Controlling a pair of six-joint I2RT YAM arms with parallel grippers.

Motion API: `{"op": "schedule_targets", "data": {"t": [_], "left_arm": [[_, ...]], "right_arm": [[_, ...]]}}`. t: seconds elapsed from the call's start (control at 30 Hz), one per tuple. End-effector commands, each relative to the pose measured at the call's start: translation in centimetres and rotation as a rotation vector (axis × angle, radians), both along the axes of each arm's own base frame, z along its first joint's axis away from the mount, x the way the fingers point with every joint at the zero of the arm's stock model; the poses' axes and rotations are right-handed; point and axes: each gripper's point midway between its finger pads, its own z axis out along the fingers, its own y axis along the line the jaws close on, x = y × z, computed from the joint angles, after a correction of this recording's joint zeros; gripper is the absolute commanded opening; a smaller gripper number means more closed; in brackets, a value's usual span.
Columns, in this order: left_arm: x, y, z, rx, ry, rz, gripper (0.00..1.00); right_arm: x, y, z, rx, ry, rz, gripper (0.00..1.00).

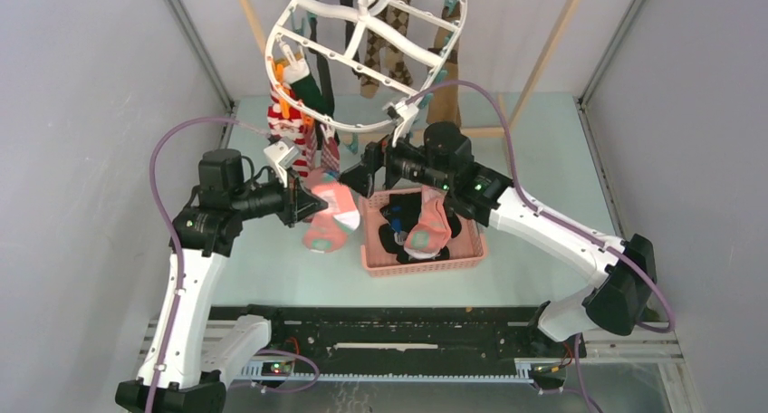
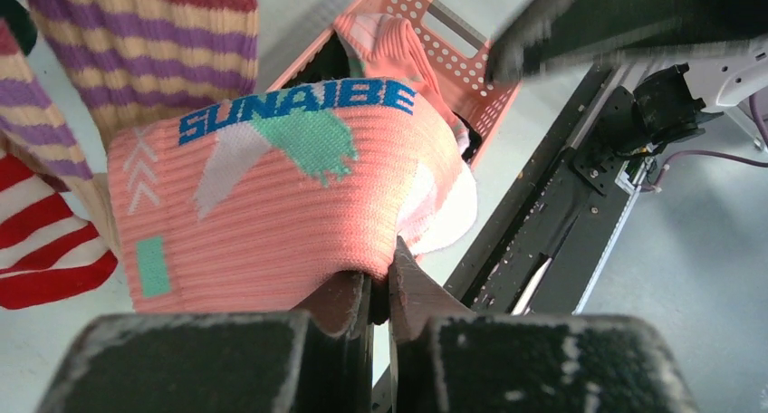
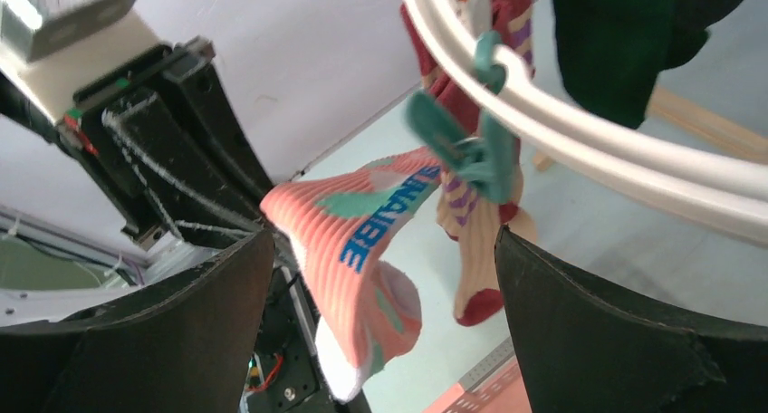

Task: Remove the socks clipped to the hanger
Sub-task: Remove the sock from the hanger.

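The white oval hanger hangs at the back with several socks clipped to it, among them a red-and-white striped one and argyle ones. My left gripper is shut on a pink sock marked SUNAIBE, which droops from it left of the basket. In the left wrist view the gripper pinches the pink sock's fold. My right gripper is open and empty just under the hanger rim. In the right wrist view the pink sock hangs beyond it, below the rim and a teal clip.
A pink perforated basket stands at the middle, holding a pink sock and black socks. A purple-striped sock and the red-and-white sock hang close to the left gripper. A dark green sock hangs above the right gripper. The wooden rack leg stands behind.
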Motion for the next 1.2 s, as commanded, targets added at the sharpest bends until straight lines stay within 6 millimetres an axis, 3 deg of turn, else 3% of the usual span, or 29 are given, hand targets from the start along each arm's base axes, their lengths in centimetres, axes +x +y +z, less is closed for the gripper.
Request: {"op": "schedule_targets", "data": {"t": [0.0,0.13,0.4,0.5,0.6,0.73,0.97,1.17], "left_arm": [[0.4,-0.3,3.1,-0.021,-0.087,-0.004,0.08],[0.5,-0.3,2.8,-0.022,-0.078,-0.003,0.08],[0.4,-0.2,2.4,-0.019,-0.076,-0.001,0.08],[0.4,-0.2,2.3,-0.016,-0.075,0.002,0.07],[0.3,-0.2,2.3,-0.016,-0.075,0.001,0.07],[0.1,-0.3,2.4,-0.022,-0.074,-0.004,0.07],[-0.3,-0.6,2.9,-0.051,-0.06,-0.02,0.08],[-0.6,-0.8,3.4,-0.07,-0.053,-0.025,0.08]], "right_arm": [[0.7,-1.4,5.8,0.108,-0.037,-0.012,1.0],[0.1,-1.3,7.8,0.109,-0.069,0.013,1.0],[1.1,-1.8,9.9,0.158,-0.1,-0.03,1.0],[1.0,-2.1,11.5,0.211,-0.118,-0.03,1.0],[0.4,-2.5,11.7,0.234,-0.113,-0.01,0.99],[-1.2,-2.8,9.8,0.203,-0.15,0.056,0.99],[-5.9,0.1,1.6,-0.028,-0.28,0.23,1.0],[-7.8,2.9,-0.2,-0.084,-0.494,0.261,1.0]]}}
